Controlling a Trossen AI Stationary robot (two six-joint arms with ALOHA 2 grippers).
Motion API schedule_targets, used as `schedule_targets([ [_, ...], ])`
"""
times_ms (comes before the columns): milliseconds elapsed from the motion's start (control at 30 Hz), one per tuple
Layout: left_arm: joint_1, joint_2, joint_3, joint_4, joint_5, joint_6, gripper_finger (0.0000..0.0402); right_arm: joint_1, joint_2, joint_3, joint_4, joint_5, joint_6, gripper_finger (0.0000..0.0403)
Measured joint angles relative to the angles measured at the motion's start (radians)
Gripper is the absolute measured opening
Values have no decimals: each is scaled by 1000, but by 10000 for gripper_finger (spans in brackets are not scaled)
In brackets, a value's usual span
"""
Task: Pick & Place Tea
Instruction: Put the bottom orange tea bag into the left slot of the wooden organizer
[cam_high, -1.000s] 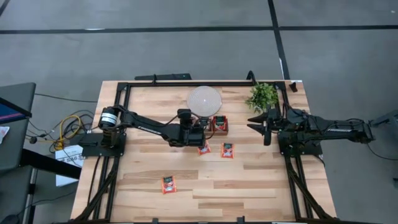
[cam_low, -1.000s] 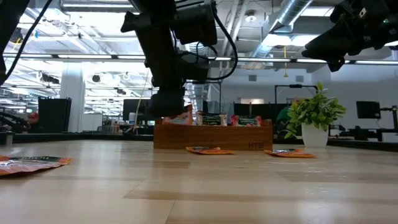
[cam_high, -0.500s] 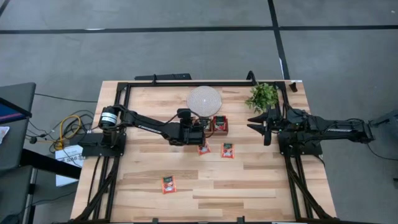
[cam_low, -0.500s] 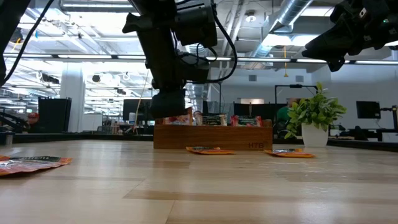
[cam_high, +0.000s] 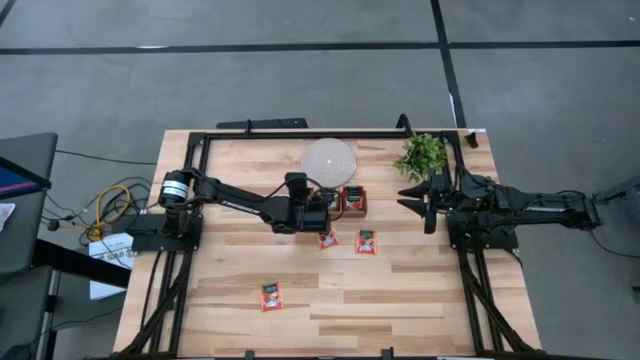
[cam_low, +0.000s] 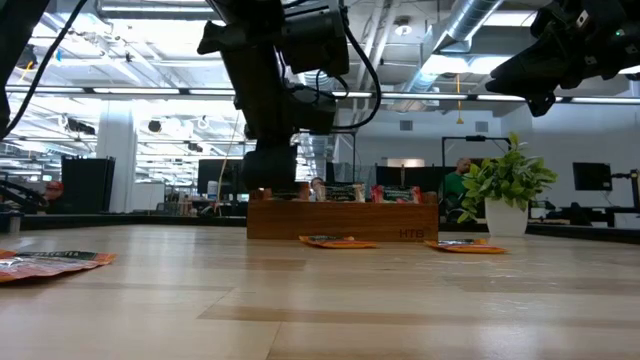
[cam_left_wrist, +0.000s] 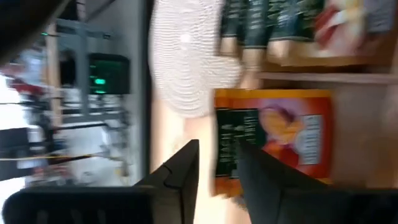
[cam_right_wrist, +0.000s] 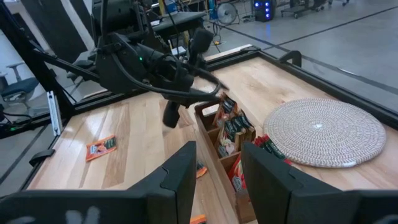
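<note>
My left gripper (cam_high: 324, 206) hangs over the left end of the brown wooden tray (cam_high: 353, 200), low above it in the low view (cam_low: 270, 186). In its wrist view the fingers (cam_left_wrist: 217, 149) stand open, a gap between them, over the green-band end of a red-orange tea sachet (cam_left_wrist: 280, 134) lying flat in a tray compartment. Several more sachets (cam_left_wrist: 261, 25) stand in the neighbouring compartment. Three red-orange sachets lie flat on the table (cam_high: 328, 240) (cam_high: 366, 241) (cam_high: 271, 296). My right gripper (cam_high: 405, 198) waits open, raised at the table's right.
A round white woven disc (cam_high: 329, 160) lies just beyond the tray toward the far edge. A small potted plant (cam_high: 422, 153) stands far right, next to my right arm. Black frame rails (cam_high: 300, 134) run along the table's far, left and right sides.
In the low view, the red-orange sachet that showed tilted at my left gripper above the tray's left end has dropped out of sight behind the tray wall. My left gripper has stayed over the tray. My right arm has kept still.
</note>
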Motion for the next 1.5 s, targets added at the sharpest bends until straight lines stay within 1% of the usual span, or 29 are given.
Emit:
schedule_targets([
  [100,-12,-1,24,-16,-112,64,109,0,0,0,0,0,0,118],
  [167,-27,-1,74,-63,-186,99,112,0,0,0,0,0,1,118],
  [233,-45,-2,144,-153,-185,83,112,0,0,0,0,0,1,118],
  [267,-55,-2,185,-215,-149,46,110,0,0,0,0,0,0,118],
  [300,-65,-3,230,-285,-83,-4,108,0,0,0,0,0,0,118],
  [333,-72,-5,272,-357,14,-60,106,0,0,0,0,0,0,118],
  [367,-78,-10,311,-421,128,-119,104,0,0,0,0,0,0,118],
  [433,-84,-24,371,-524,396,-229,100,0,0,0,0,0,0,118],
  [500,-90,-49,390,-564,639,-330,99,0,0,0,0,0,-1,118],
  [533,-96,-65,388,-563,736,-380,99,0,0,0,0,0,-2,118],
  [567,-105,-82,381,-553,799,-423,99,0,0,0,0,0,-7,118],
  [600,-121,-93,377,-549,826,-458,99,0,0,0,0,0,-9,118],
  [733,-207,-102,326,-538,842,-525,99,0,0,0,-1,0,-11,118],
  [867,-283,-102,218,-474,838,-572,99,0,0,0,-1,0,-11,118],
  [1000,-345,-101,112,-382,785,-648,99,0,0,0,-1,0,-11,118],
  [1167,-402,-101,24,-316,744,-714,99,0,0,0,-1,0,-11,118],
  [1333,-451,-101,-24,-274,743,-754,99,0,0,0,-1,0,-10,118],
  [1500,-484,-101,-30,-213,762,-783,99,0,0,0,-1,0,-10,118],
])
